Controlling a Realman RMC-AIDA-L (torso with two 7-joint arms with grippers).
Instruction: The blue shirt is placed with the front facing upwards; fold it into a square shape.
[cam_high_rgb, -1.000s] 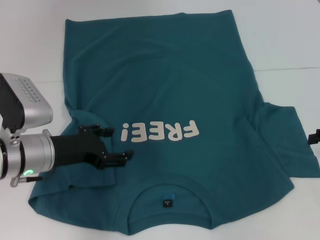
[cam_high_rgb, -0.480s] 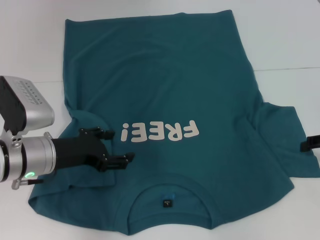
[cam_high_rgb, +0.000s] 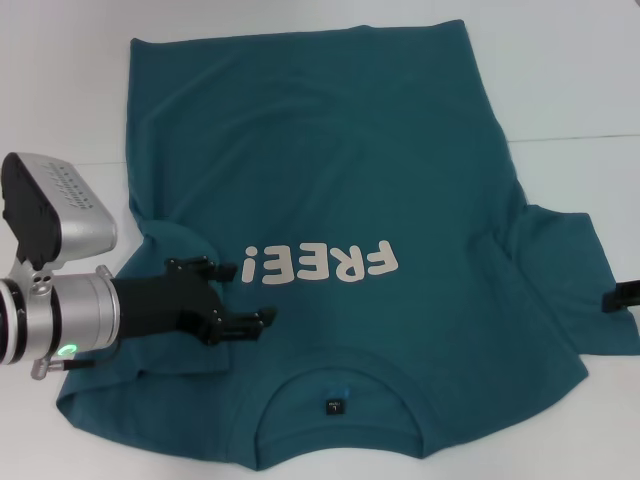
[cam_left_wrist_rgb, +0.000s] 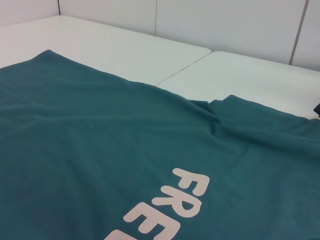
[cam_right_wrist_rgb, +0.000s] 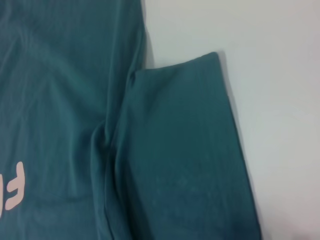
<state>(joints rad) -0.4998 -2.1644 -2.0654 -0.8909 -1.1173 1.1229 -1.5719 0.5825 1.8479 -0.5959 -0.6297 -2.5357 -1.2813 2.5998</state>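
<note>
White tabletop (cam_high_rgb: 580, 80) fills the head view, a thin seam crossing it from left to right behind the garment. Spread flat across most of it lies the blue shirt (cam_high_rgb: 330, 160), front side up, its hem toward the top of the frame and its round collar (cam_high_rgb: 338, 372) at the bottom centre, where a small dark neck label (cam_high_rgb: 332, 406) shows inside the neckline. The off-white "FREE!" print (cam_high_rgb: 322, 263) reads upside down at the middle of the frame. One short sleeve (cam_high_rgb: 565, 285) fans out flat at the right edge; the opposite sleeve, at lower left, lies under the arm that reaches in from there. At the lower left of the frame the left gripper (cam_high_rgb: 238, 298) sits low over the shirt's shoulder area, just left of the exclamation mark, its black fingers (cam_high_rgb: 245, 325) parted with nothing between them; whether their tips touch the cloth cannot be told. Behind it come a silver wrist cylinder with a green light and a grey camera block. At the far right edge, level with the sleeve's outer corner, only a dark sliver of the right gripper (cam_high_rgb: 622, 296) enters the frame, and its state cannot be told. The right wrist view looks down on that sleeve lying flat on the white surface.
</note>
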